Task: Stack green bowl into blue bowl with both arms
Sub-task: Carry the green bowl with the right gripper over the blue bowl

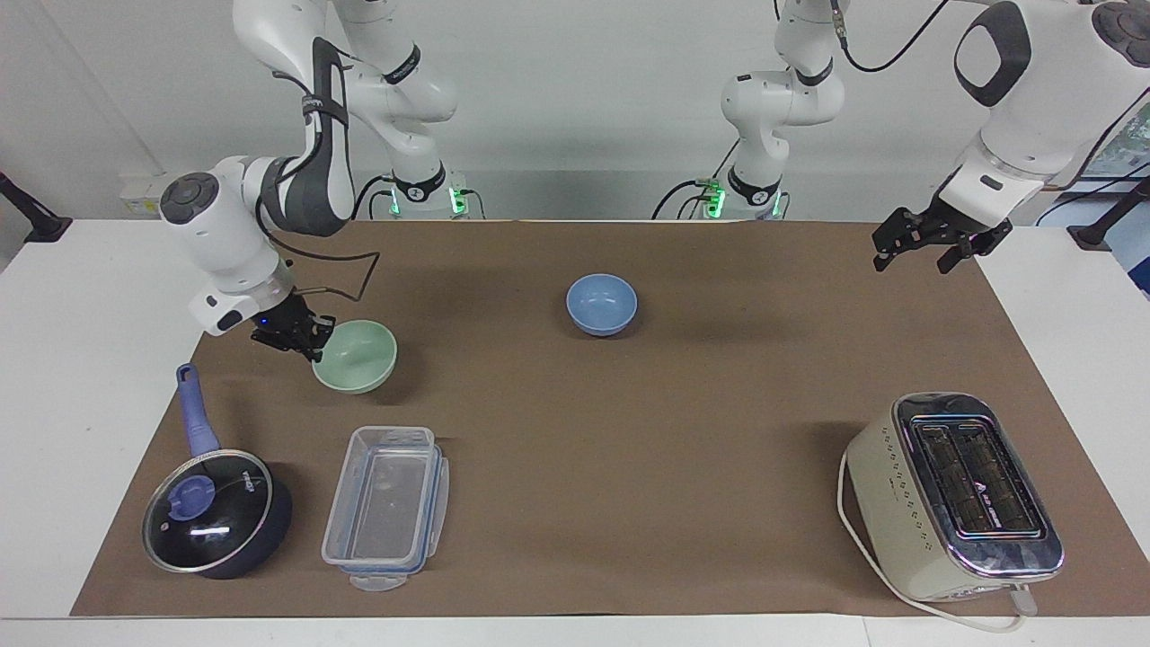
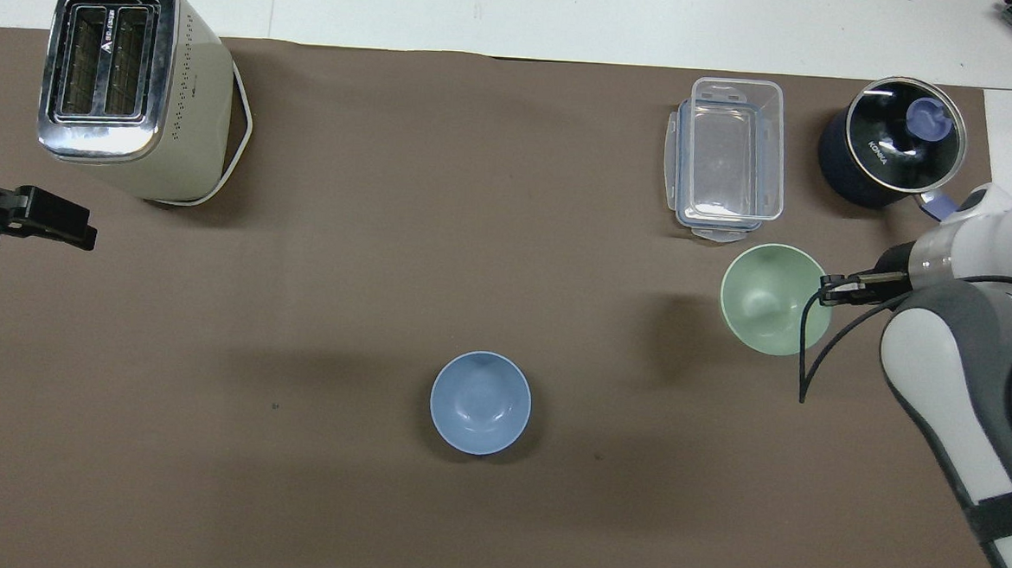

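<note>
The right gripper (image 1: 312, 346) has its jaws clamped on the rim of the green bowl (image 1: 358, 356), gripping the edge that faces the right arm's end of the counter (image 1: 63, 377). The bowl hangs from that one pinched point, its body reaching out from the jaws toward the middle of the counter. It is lifted clear of the brown mat (image 1: 629, 449), tipped slightly, with its shadow on the mat beside it. In the overhead view the same grip shows at the bowl's edge (image 2: 774, 300), where the black fingertips (image 2: 830, 290) close over the rim. The raised bowl is over the mat just beside the clear plastic container (image 1: 386, 508).

The blue bowl (image 1: 602, 305) sits upright on the mat near the middle of the counter, well apart from the green bowl and closer to the robots than the container. Nothing touches it.

The left gripper (image 1: 916, 250) waits in the air over the mat's edge at the left arm's end of the counter, its jaws spread apart and holding nothing. The toaster (image 1: 957, 494) stands at that same end, farther from the robots. The dark blue lidded saucepan (image 1: 216, 512) rests beside the container at the right arm's end.
</note>
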### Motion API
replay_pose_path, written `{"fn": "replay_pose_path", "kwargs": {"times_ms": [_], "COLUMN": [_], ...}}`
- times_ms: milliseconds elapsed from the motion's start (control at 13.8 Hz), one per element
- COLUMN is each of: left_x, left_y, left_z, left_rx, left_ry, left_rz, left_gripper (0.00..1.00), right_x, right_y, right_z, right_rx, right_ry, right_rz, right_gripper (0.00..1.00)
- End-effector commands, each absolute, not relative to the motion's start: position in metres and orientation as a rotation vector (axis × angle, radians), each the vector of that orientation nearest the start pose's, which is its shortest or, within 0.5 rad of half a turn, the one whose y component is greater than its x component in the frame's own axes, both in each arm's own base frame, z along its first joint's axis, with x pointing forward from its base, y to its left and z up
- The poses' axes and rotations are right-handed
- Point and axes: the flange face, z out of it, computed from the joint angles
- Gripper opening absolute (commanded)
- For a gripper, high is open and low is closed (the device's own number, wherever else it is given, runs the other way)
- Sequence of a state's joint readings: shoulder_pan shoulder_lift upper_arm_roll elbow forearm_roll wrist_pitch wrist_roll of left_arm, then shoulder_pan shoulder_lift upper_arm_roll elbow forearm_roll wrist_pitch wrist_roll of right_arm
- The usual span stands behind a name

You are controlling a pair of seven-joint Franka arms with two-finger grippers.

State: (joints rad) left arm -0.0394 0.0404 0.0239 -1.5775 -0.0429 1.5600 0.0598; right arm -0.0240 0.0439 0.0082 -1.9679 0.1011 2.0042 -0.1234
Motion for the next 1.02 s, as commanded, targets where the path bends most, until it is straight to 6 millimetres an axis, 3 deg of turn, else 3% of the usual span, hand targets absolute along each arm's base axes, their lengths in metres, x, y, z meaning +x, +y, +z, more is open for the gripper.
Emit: {"fn": "replay_pose_path", "kwargs": {"times_ms": [0, 291, 436, 581, 799, 945], "left_x": [0.562, 0.562, 0.562, 0.562, 0.562, 0.562], "left_y": [-0.012, -0.012, -0.012, -0.012, -0.012, -0.012], "left_z": [0.600, 0.601, 0.601, 0.601, 0.601, 0.601], "left_rx": [-3.159, -3.159, -3.159, -3.159, -3.159, -3.159], "left_ry": [0.101, 0.101, 0.101, 0.101, 0.101, 0.101], "left_rz": [0.096, 0.094, 0.094, 0.094, 0.094, 0.094], "left_gripper": [1.00, 1.00, 1.00, 1.00, 1.00, 1.00], "right_x": [0.564, 0.554, 0.542, 0.531, 0.504, 0.488], "right_y": [0.047, 0.114, 0.165, 0.200, 0.263, 0.290], "right_z": [0.455, 0.458, 0.454, 0.453, 0.436, 0.426], "right_rx": [-3.033, -3.029, -3.028, -3.023, -3.025, -3.018], "right_ry": [-0.061, -0.086, -0.074, -0.087, -0.095, -0.102], "right_rz": [0.037, 0.044, 0.052, 0.055, 0.084, 0.052], "right_gripper": [0.00, 0.00, 0.00, 0.00, 0.00, 0.00]}}
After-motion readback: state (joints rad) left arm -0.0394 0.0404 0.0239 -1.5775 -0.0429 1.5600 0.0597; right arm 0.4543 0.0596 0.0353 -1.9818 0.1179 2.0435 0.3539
